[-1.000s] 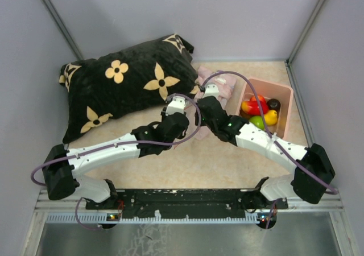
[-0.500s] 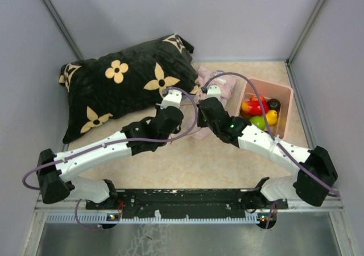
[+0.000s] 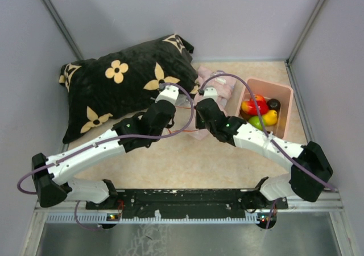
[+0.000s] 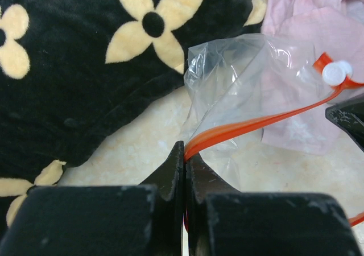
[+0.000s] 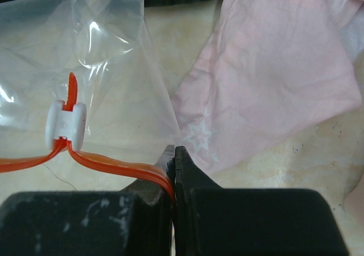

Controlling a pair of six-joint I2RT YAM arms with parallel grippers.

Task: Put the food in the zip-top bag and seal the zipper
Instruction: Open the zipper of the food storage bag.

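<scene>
Between pillow (image 3: 114, 91) and pink cloth (image 5: 273, 68) lies the bag (image 4: 239, 79). Open a second ago, the left gripper (image 4: 185, 153) now pinches the zipper (image 4: 267, 122); the right gripper (image 5: 173, 153) clamps its other end. With both ends held, the fruit (image 3: 259, 111), waiting in the bin (image 3: 284, 91), can likely go in next.

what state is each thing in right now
zip-top bag: empty, crinkled, held by its mouth strip
zipper: stretched between both pincers, white slider near the right one
food: all in the pink bin, none bagged
left pincer: shut on the zipper
right pincer: shut on the zipper
pillow: lying on the table
pink cloth: crumpled beside the bin
</scene>
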